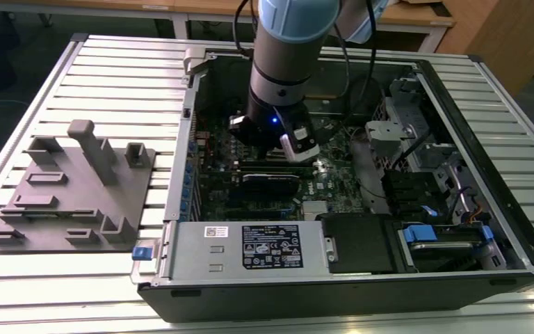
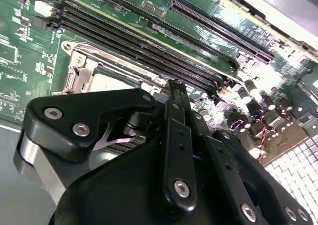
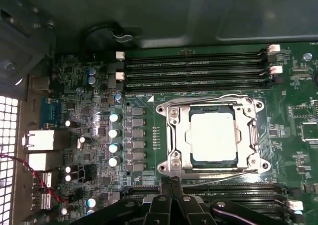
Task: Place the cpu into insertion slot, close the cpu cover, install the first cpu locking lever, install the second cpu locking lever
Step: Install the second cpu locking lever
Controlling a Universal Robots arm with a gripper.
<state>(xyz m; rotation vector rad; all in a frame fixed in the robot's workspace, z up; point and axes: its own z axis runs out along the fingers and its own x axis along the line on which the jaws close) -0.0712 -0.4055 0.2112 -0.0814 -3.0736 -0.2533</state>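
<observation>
The cpu [image 3: 212, 135] lies flat in the insertion slot [image 3: 262, 166], its pale metal top showing through the cut-out of the cpu cover [image 3: 174, 135]. The silvery cover lies down flat over it. A thin wire lever [image 3: 208, 99] runs along the cover's edge toward the memory slots. My gripper [image 3: 171, 183] hovers just off the socket's corner, beside the cover's screw, with its black fingers pressed together and nothing seen between them. In the second wrist view the fingertips [image 2: 175, 88] stand just past the cover [image 2: 74, 73] and cpu [image 2: 107, 78]. In the exterior view my gripper [image 1: 281, 149] reaches down into the open computer case.
Long black memory slots [image 3: 194, 68] flank the socket on one side, and more [image 3: 233, 187] lie close to my fingers. Silver capacitors [image 3: 114, 133] stand beside the socket. A power supply box [image 1: 248, 250], drive cages [image 1: 434, 188] and case walls hem the board. A grey fixture plate [image 1: 72, 188] lies outside.
</observation>
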